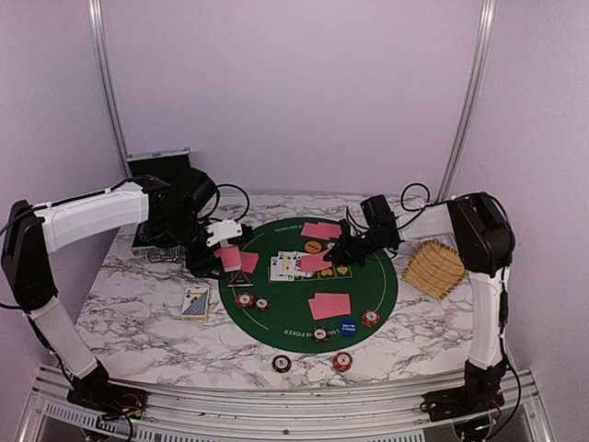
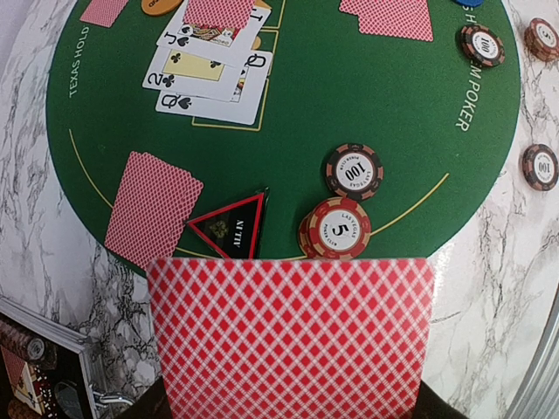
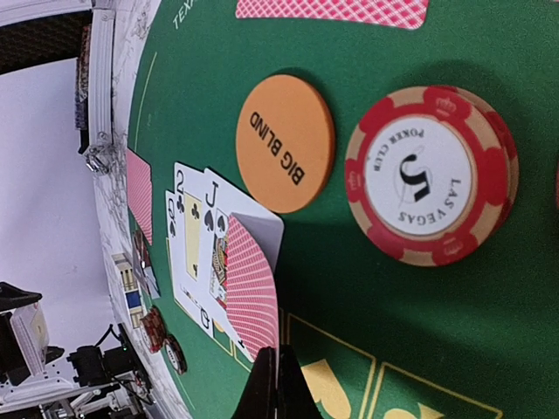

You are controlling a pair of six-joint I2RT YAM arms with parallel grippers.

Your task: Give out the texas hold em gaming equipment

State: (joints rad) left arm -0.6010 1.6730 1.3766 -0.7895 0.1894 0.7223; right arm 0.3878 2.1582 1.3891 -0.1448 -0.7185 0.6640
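mat (image 1: 285, 308) | left gripper (image 1: 224, 247) grips raised card (image 2: 288, 336) | right gripper (image 3: 272, 388) grips curled card (image 3: 249, 297)

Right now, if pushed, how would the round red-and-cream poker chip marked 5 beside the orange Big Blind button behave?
Lying flat on the green felt mat, the red-and-cream poker chip would probably slide, not roll. Its thick rim suggests it is stiff and weighty for its size.
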